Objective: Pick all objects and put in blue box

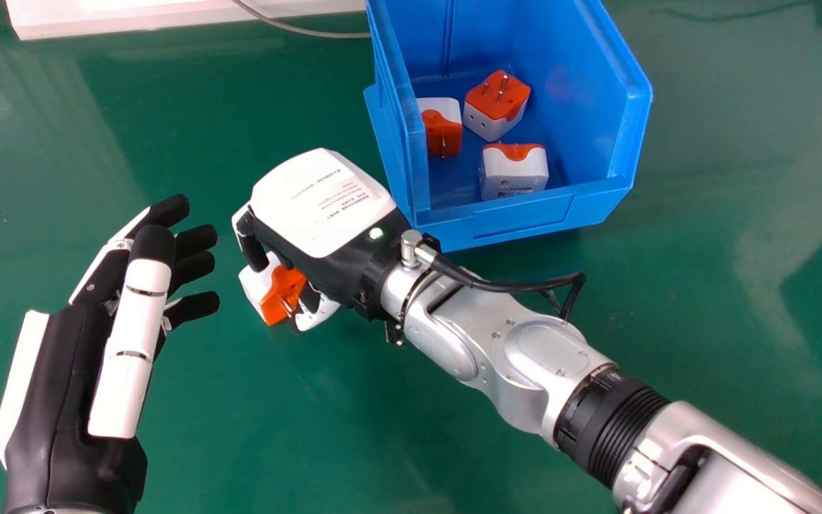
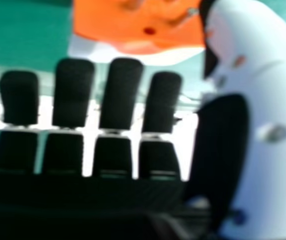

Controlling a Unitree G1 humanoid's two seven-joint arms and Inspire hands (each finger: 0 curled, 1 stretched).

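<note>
The right robot hand [image 1: 322, 203] is black and white, its forearm [image 1: 543, 350] silver with a black cable [image 1: 511, 287].
</note>
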